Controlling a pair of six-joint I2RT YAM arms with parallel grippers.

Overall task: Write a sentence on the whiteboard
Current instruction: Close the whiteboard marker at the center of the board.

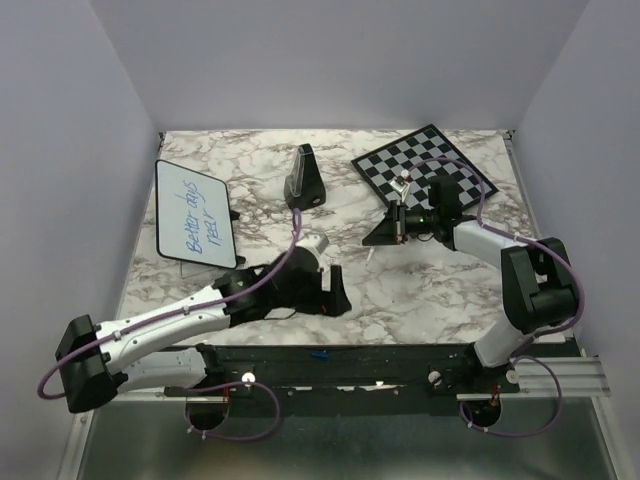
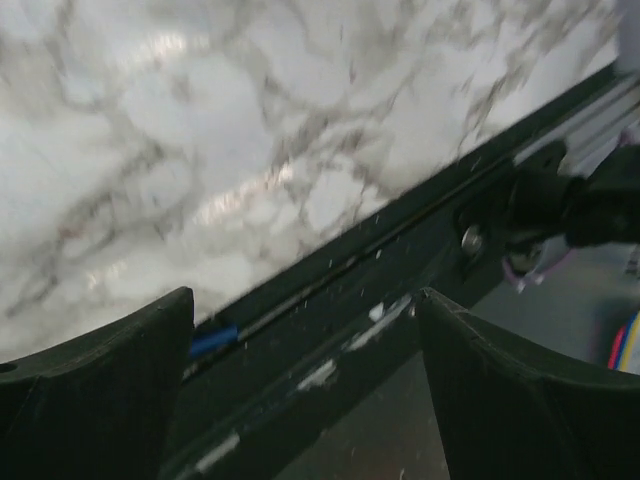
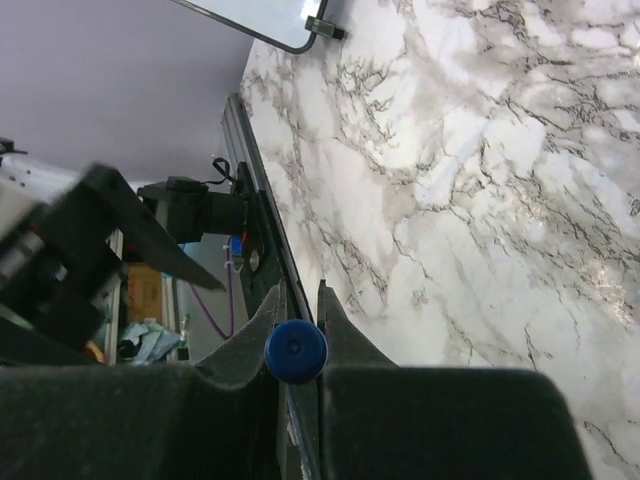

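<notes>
The whiteboard [image 1: 195,214] lies at the table's left side, with the sentence [image 1: 203,222] in blue marker on it in two short lines. A corner of the board also shows at the top of the right wrist view [image 3: 270,18]. My right gripper [image 1: 383,232] hovers near the table's middle, just in front of the chessboard, shut on a blue marker [image 3: 295,351] whose round end shows between the fingers. My left gripper [image 1: 335,292] is open and empty, well above the near part of the table, right of the whiteboard; its fingers [image 2: 100,385] frame the table's near edge.
A black-and-white chessboard [image 1: 440,160] lies at the back right. A black wedge-shaped stand [image 1: 303,178] sits at the back middle. A black rail [image 2: 330,300] runs along the table's near edge, with a small blue piece [image 2: 213,340] on it. Lavender walls enclose three sides.
</notes>
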